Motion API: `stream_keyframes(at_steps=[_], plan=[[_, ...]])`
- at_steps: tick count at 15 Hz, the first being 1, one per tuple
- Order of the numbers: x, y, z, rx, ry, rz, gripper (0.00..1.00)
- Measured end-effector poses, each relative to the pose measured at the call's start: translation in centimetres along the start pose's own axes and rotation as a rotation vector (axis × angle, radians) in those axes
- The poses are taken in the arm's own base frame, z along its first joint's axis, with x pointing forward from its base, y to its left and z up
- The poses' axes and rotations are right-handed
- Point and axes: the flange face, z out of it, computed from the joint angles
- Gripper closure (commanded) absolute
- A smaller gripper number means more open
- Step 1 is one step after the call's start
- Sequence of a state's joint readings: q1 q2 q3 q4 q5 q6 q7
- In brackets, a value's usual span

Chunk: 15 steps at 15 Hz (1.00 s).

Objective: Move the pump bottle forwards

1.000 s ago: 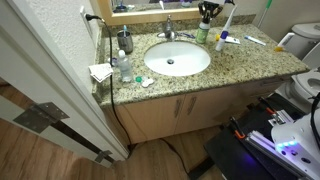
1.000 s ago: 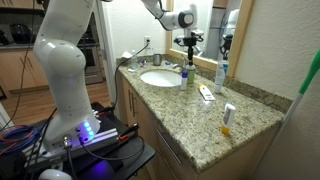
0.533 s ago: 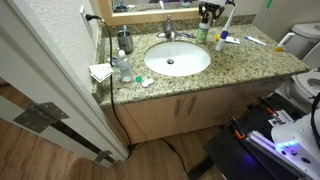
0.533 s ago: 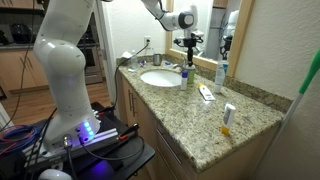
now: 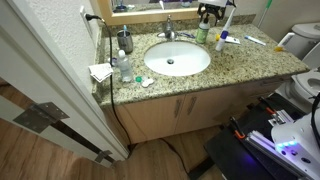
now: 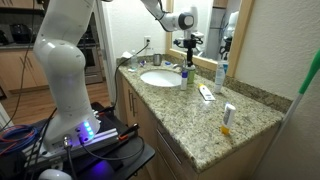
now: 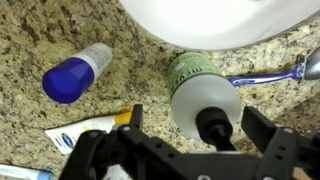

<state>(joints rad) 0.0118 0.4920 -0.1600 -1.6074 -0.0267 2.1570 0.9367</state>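
**Step in hand: descent to grasp.** The gripper [image 7: 193, 120] hangs directly above the pump bottle [image 7: 200, 88]. Its fingers [image 7: 128, 122] are spread wide, one on each side of the dark pump head [image 7: 214, 127], and nothing is held.

**Location.** The pump bottle [image 5: 203, 33] stands on the counter [image 5: 240, 66] at the far edge. It is just right of the faucet [image 5: 168, 31] and beside the far right rim of the sink [image 5: 177, 59]. In the wrist view a razor [image 7: 265, 75] lies close on one side and a blue-capped bottle [image 7: 75, 74] stands apart on the other.

**Orientation.** The bottle is upright, with its long axis vertical and the pump head on top. The nozzle direction cannot be told.

**Procedure (recommended).**
1. Centre the fingers on the bottle axis.
2. Lower past the pump head to the green body. A grip on the head alone would likely let the bottle swing or tip.
3. Close squarely on the body.
4. Lift only slightly, or slide, and travel towards the near edge. Keep the axis vertical.
5. Keep the path to the right of the sink rim, and avoid the razor.
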Motion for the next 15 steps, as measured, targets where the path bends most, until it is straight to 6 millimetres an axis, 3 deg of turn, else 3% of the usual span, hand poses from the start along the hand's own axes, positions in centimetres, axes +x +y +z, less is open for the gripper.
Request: stream_keyframes(at_steps=[5,15], plan=[[0.2,0.0,-1.8,0.029,0.017,-0.003,0.0],[0.1,0.9,-7.7,0.11,0.073,-0.044,0.0]])
